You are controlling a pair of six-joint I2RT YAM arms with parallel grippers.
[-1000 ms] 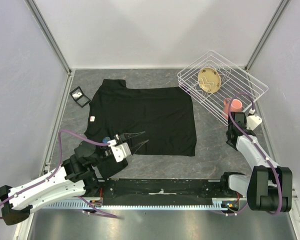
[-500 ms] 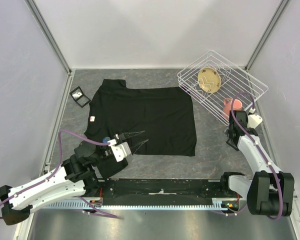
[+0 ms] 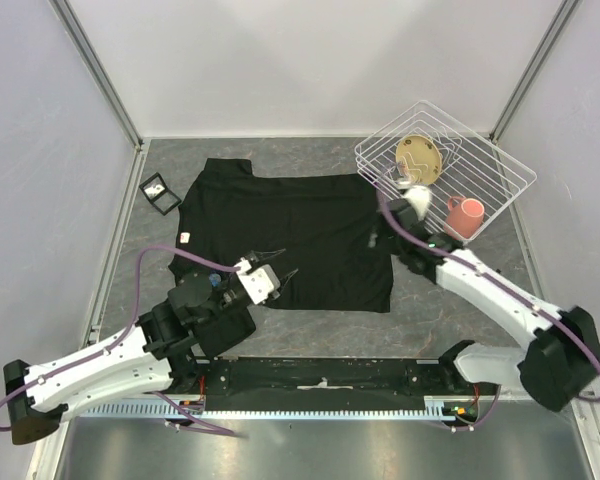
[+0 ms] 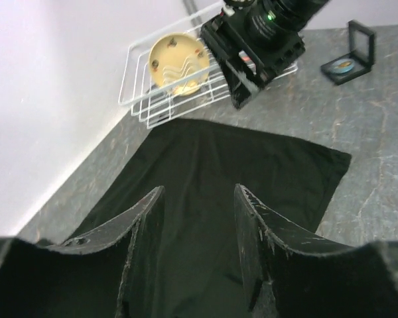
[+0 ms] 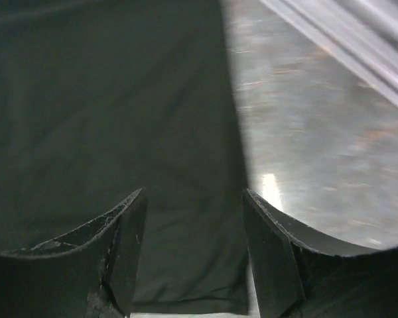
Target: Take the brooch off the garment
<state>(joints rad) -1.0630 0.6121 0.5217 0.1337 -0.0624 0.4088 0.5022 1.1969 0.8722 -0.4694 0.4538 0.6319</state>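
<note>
Two open, empty grippers hover over the black T-shirt (image 3: 300, 230), spread on the counter's (image 3: 430, 310) left half: left gripper (image 4: 199, 189) at its near edge, right gripper (image 5: 194, 192) at its right edge. A pale speck (image 3: 185, 238) on its left edge may be the brooch, or a label. Confirm first, then pin the cloth beside it and pull gently.

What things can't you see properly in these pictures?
Top view: a pale speck at the left edge of the T-shirt is too small to tell if it is the brooch.
Left wrist view: the left hand covers the near part of the T-shirt; what lies in the small case is too tiny to name.
Right wrist view: the table is blurred, and the right hand hides the bottom.
</note>
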